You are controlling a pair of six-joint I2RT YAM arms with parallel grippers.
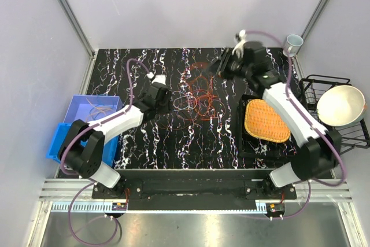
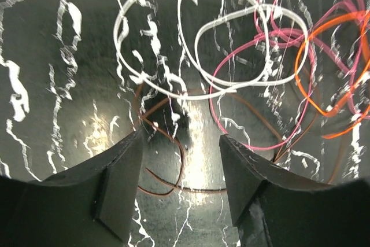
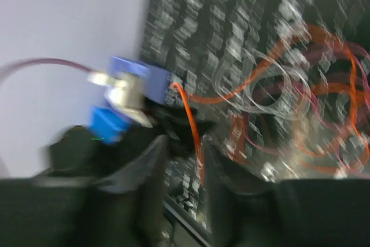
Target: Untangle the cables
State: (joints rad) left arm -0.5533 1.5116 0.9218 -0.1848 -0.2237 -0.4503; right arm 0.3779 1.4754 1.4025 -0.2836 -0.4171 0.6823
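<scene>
Orange, red and white cables (image 1: 199, 98) sit knotted mid table (image 1: 150, 143), none pulled free yet; left gripper (image 2: 179, 143) gapes wide over a brown strand (image 2: 182, 160), right gripper (image 3: 186, 148) narrowly parted around an orange strand (image 3: 193, 137)

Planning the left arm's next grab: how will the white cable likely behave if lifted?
The white cable lies in loose curling loops, so it is probably floppy and light, sagging from any pinch point. The pink cable crosses through it, so lifting would likely drag that along. Being thin, it may slip from the left tool.
</scene>
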